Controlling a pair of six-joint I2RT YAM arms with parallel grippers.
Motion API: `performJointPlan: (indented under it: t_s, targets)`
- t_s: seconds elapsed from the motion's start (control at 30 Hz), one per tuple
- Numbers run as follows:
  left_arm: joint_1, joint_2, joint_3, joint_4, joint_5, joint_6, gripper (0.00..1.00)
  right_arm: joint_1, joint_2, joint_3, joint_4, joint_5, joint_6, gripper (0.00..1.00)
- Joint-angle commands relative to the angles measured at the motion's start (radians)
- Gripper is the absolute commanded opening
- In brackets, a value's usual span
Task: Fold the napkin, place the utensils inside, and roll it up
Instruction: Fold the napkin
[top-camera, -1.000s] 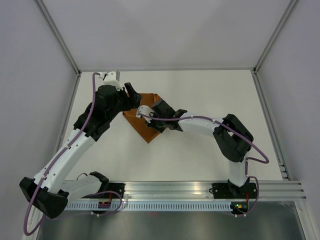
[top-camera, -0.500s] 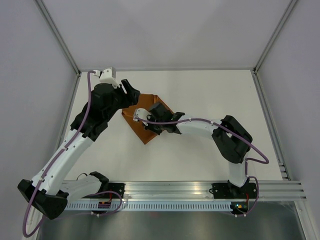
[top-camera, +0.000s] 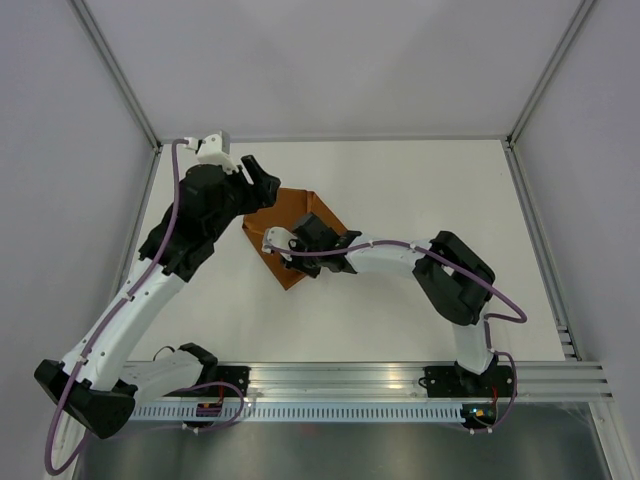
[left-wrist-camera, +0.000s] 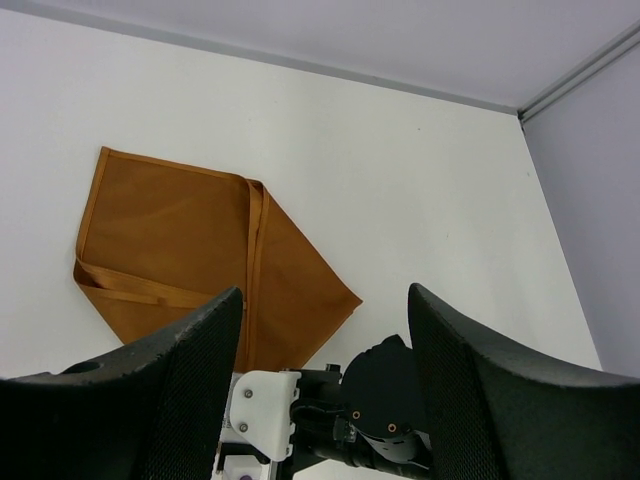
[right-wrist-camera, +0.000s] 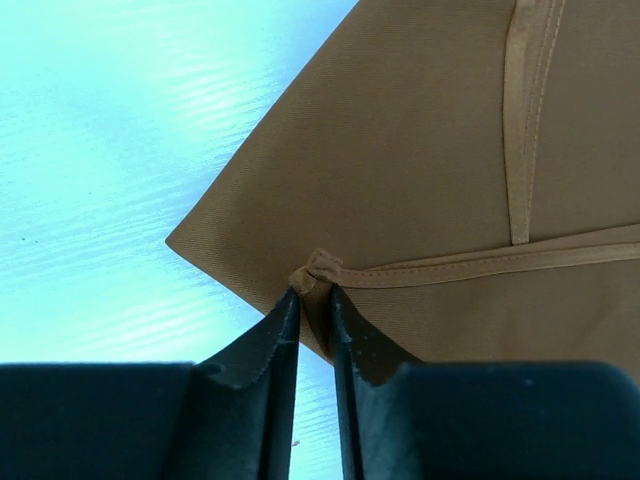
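The right gripper (right-wrist-camera: 313, 290), jaws nearly closed, pinches the napkin (right-wrist-camera: 420, 160) by a hem corner; the left gripper (top-camera: 262, 180), at its eleven o'clock, gapes empty.

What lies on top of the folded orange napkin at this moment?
Only its own hemmed flaps lie on the napkin. The right end effector pinches one corner. The right arm hides its near edge; no utensils show.

Robot lab cell: white table (top-camera: 400, 190), grey panels (top-camera: 330, 60), aluminium rail (top-camera: 350, 375).
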Motion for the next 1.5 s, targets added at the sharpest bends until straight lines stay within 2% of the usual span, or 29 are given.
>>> performJointPlan:
  t_s: [0.0, 0.43, 0.63, 0.8, 1.0, 1.23, 1.37, 1.47]
  targets:
    - [0.004, 0.001, 0.045, 0.017, -0.002, -0.024, 0.72, 0.006, 0.002, 0.026, 0.021, -0.042, -0.003, 0.28]
    - [0.009, 0.010, 0.109, 0.018, -0.022, 0.027, 0.78, 0.009, -0.072, 0.031, 0.018, -0.136, 0.000, 0.64]
    - [0.027, 0.017, 0.143, 0.014, -0.024, 0.032, 0.79, -0.006, -0.138, 0.034, 0.010, -0.165, 0.011, 0.73]
    - [0.045, 0.036, 0.132, 0.015, -0.027, 0.012, 0.79, -0.097, -0.123, 0.103, -0.016, -0.162, 0.040, 0.71]
    - [0.055, 0.094, 0.039, 0.061, -0.024, -0.013, 0.77, -0.308, 0.035, 0.288, -0.111, -0.133, 0.060, 0.55]
    - [0.056, 0.204, 0.002, 0.093, 0.019, -0.013, 0.76, -0.399, 0.239, 0.451, -0.169, -0.088, 0.011, 0.45]
    - [0.056, 0.264, -0.004, 0.098, 0.029, -0.004, 0.75, -0.418, 0.261, 0.451, -0.163, -0.122, -0.008, 0.45]
    - [0.059, 0.319, -0.026, 0.066, -0.020, -0.030, 0.72, -0.418, 0.275, 0.473, -0.175, -0.137, -0.006, 0.50]
